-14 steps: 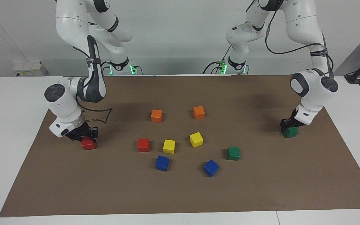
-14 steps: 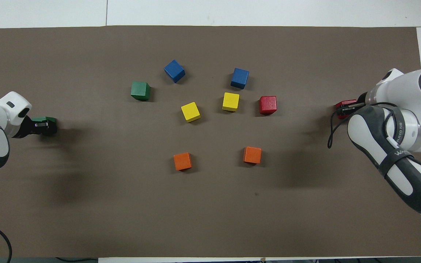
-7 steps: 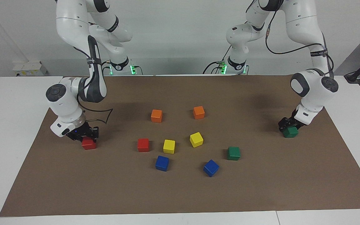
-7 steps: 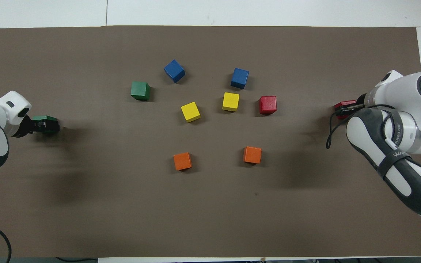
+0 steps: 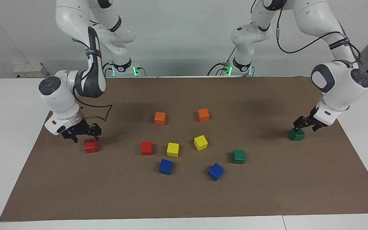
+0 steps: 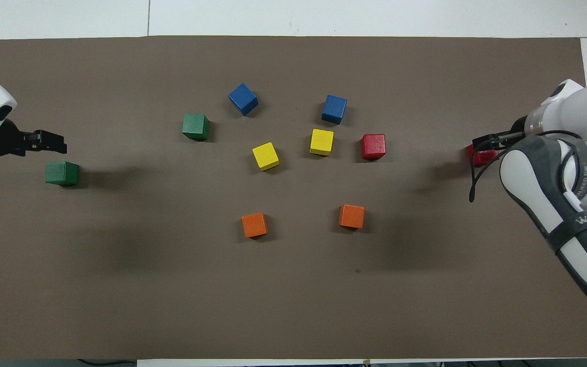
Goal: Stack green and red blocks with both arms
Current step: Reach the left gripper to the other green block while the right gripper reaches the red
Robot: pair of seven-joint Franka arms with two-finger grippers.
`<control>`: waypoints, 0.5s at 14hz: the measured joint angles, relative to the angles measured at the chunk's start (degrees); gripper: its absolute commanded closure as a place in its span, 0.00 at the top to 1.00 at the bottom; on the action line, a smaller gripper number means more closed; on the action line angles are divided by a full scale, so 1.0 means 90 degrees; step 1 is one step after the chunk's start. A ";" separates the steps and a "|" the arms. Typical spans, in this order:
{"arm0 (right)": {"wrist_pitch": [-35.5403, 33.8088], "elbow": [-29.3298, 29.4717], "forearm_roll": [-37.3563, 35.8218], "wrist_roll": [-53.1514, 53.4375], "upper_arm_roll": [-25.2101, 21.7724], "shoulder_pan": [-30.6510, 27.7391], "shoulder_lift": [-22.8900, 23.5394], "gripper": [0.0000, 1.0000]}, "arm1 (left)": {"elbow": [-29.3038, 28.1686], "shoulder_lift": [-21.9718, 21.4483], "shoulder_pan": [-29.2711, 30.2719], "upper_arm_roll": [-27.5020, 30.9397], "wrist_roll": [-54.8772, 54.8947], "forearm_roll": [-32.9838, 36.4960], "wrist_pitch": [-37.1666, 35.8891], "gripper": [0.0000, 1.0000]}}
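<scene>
While both blocks sit free on the mat, the left gripper [image 5: 305, 125] and right gripper [image 5: 82, 135] hang spread, some letters legible on the right arm's strap

Small glossy red cubes [image 5: 90, 145] and green cubes [image 5: 238, 156] look like painted wood. A matt brown paper sheet [image 5: 184, 198] covers the smooth white counter [image 5: 8, 127]. Glossy white plastic arm shells [image 5: 340, 84].
</scene>
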 measured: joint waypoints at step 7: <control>-0.0656 0.1100 0.0083 0.2834 0.0084 0.1680 0.0284 1.00 | 0.0733 0.0496 -0.1492 -0.0045 -0.1267 -0.0115 -0.0052 1.00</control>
